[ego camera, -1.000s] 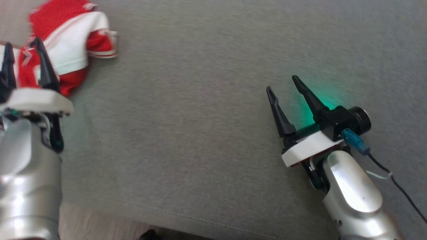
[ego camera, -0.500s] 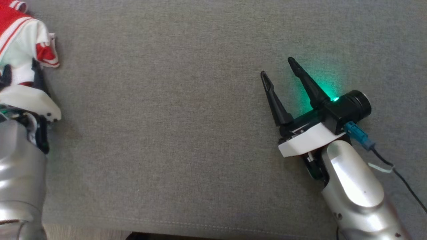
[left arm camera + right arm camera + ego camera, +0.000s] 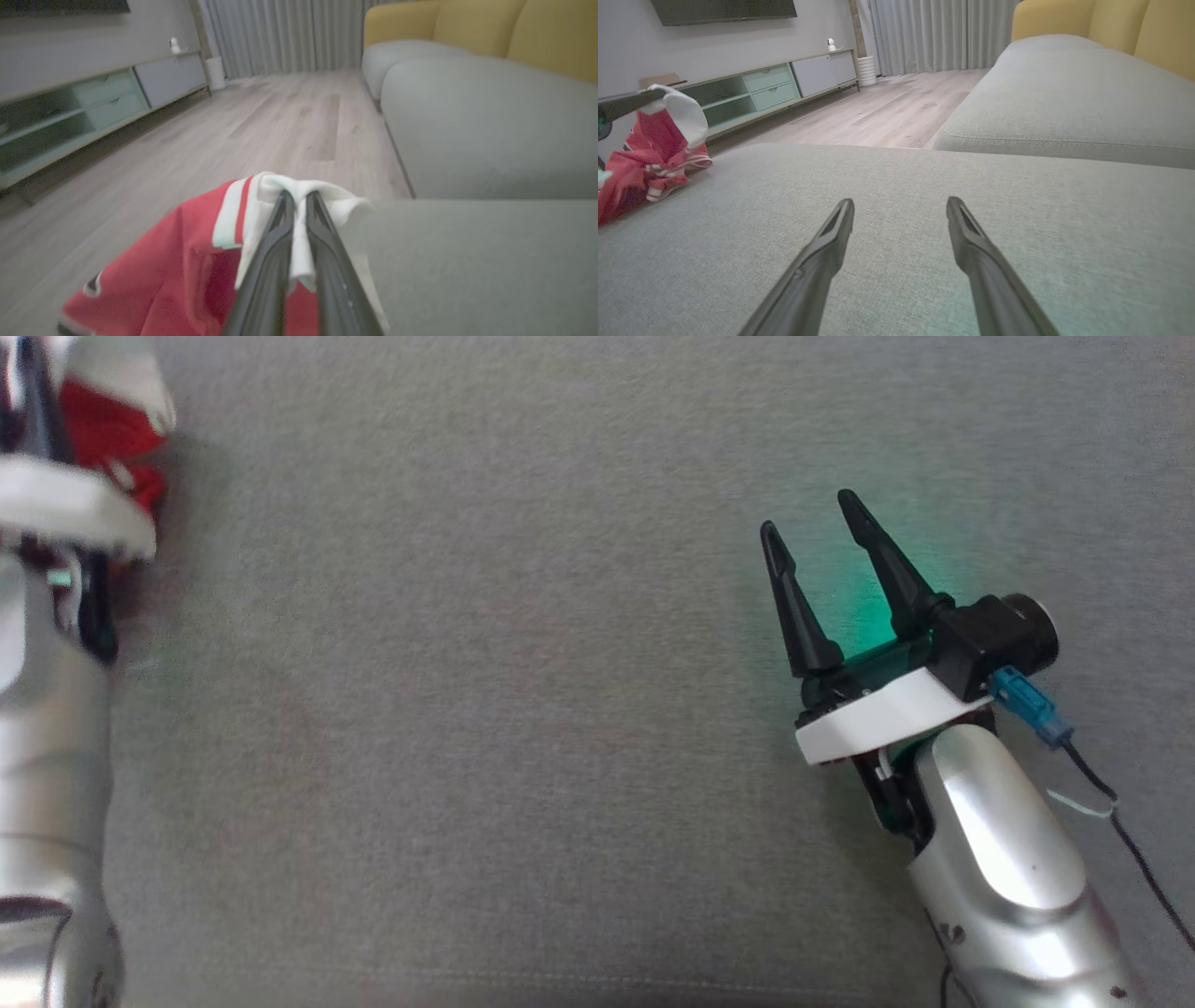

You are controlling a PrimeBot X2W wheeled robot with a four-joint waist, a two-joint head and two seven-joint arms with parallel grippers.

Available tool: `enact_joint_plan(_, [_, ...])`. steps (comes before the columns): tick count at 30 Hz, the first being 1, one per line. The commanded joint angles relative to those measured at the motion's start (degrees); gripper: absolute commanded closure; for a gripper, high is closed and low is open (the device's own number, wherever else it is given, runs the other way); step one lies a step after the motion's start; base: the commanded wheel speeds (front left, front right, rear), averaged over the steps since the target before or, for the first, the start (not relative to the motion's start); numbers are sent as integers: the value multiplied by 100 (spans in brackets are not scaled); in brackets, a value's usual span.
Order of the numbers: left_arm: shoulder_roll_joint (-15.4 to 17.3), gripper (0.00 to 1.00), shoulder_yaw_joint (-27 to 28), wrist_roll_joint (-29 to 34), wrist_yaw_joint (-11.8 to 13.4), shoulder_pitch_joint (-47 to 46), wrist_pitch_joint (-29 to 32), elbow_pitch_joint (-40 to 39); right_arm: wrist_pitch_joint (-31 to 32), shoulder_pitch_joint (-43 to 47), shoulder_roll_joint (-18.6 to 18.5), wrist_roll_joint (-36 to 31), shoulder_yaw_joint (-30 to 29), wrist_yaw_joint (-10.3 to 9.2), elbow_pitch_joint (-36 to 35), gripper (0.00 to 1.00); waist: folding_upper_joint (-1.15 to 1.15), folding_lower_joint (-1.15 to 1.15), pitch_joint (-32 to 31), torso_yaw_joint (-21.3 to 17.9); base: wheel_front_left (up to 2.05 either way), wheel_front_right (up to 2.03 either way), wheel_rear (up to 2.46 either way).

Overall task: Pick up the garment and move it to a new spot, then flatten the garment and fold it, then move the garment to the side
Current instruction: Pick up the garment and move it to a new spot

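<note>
- The left pincer (image 3: 299,196) is clenched on a white fold of the garment (image 3: 187,261). The cloth is squeezed between its two dark fingers (image 3: 275,242), at the far left edge of the grey cushion (image 3: 467,709).
- The garment is red with white bands. In the right wrist view its gripped white part is held up above the cushion, while the red bulk droops below and rests bunched on the cushion's left end.
- In the left wrist view the red cloth hangs past the cushion's edge, with the wooden floor (image 3: 280,116) beyond it.
- The right pincer (image 3: 808,513) is released, its fingers spread apart with nothing between them. It sits low over the right part of the cushion, well apart from the garment.
- A green glow (image 3: 878,588) lies on the cushion fabric just beside the right pincer's fingers.
- A blue connector (image 3: 1027,705) with a dark cable sits at the right wrist, over the cushion's right side.
</note>
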Motion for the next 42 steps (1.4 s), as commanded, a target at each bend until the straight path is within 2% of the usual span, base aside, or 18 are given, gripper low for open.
enact_joint_plan(1, [211, 100, 35, 13, -35, -183, -65, -348, -21, 149, 107, 49, 71, 20, -158, 0, 0, 0, -184, -191, 0, 0, 0])
enact_joint_plan(7, [-306, 100, -565, -60, -71, -152, -69, -1533, -21, 273, 154, 216, 32, 20, -164, 0, 0, 0, -524, -790, 0, 0, 0])
enact_joint_plan(18, [-1246, 100, -2431, -986, -75, 270, -70, -2698, -21, 517, 159, 844, 334, 20, -279, 0, 0, 0, -837, -2093, 0, 0, 0])
enact_joint_plan(27, [-1422, 100, -3465, -1840, -12, 842, -71, -3041, -21, 644, 159, 1077, 492, 20, -283, 0, 0, 0, -1011, -2562, 0, 0, 0])
enact_joint_plan(28, [-1423, 59, -3574, -1956, 63, 931, -71, -3075, -21, 652, 159, 1093, 498, 20, -286, 0, 0, 0, -1020, -2572, 0, 0, 0])
enact_joint_plan(29, [-1424, 0, -3649, -2085, 150, 1026, -71, -3082, -21, 657, 159, 1105, 496, 20, -289, 0, 0, 0, -1030, -2573, 0, 0, 0])
enact_joint_plan(34, [-1425, 0, -3756, -2069, 499, 1371, -71, -2930, -21, 681, 159, 1087, 380, 20, -292, 0, 0, 0, -1086, -2406, 0, 0, 0])
enact_joint_plan(42, [-1277, 0, -2748, -1626, 676, 2431, -71, -3039, -21, 790, 160, 1005, 109, 20, -185, 0, 0, 0, -1394, -1922, 0, 0, 0])
